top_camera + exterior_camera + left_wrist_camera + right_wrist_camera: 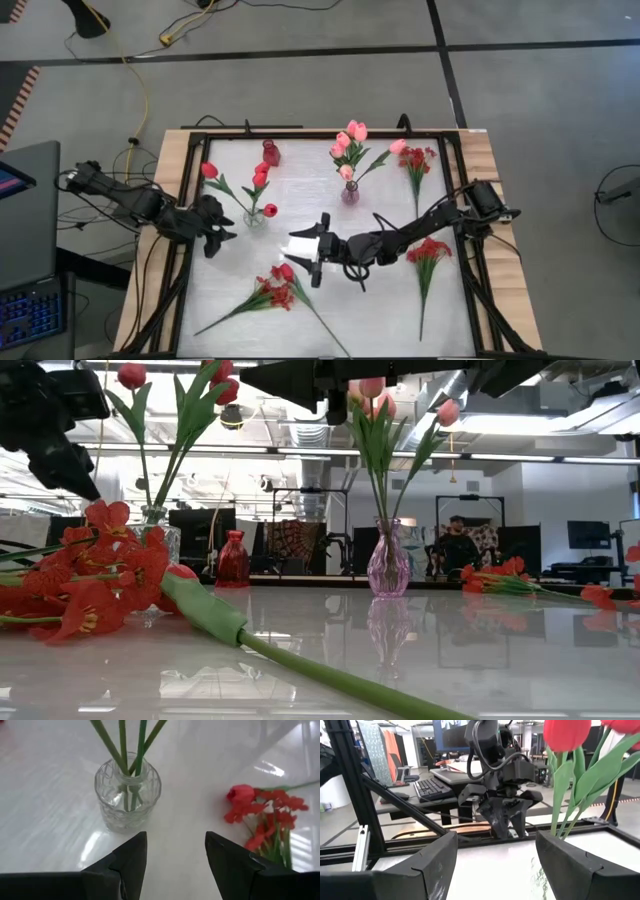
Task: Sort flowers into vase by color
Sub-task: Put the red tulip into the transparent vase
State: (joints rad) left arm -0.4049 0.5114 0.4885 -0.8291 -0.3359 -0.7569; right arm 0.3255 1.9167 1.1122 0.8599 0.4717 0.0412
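Note:
A clear glass vase [253, 215] holds four red tulips [262, 178]; its green stems show in the left wrist view above the vase [127, 795]. A purple vase [350, 193] holds pink tulips [350, 138]. On the table lie a red tulip with a red spray [277, 290], a second red spray [430, 250], and a third spray. My left gripper [222, 238] [175, 840] is open, just left of the clear vase. My right gripper [305, 255] [495, 845] is open over the table's middle, pointing toward the left arm.
A small red vase [270, 153] stands near the far edge. A dark frame [300, 131] runs round the white tabletop. In the low view a long green stem [300, 660] lies across the near table. A person [458, 545] sits far behind the table.

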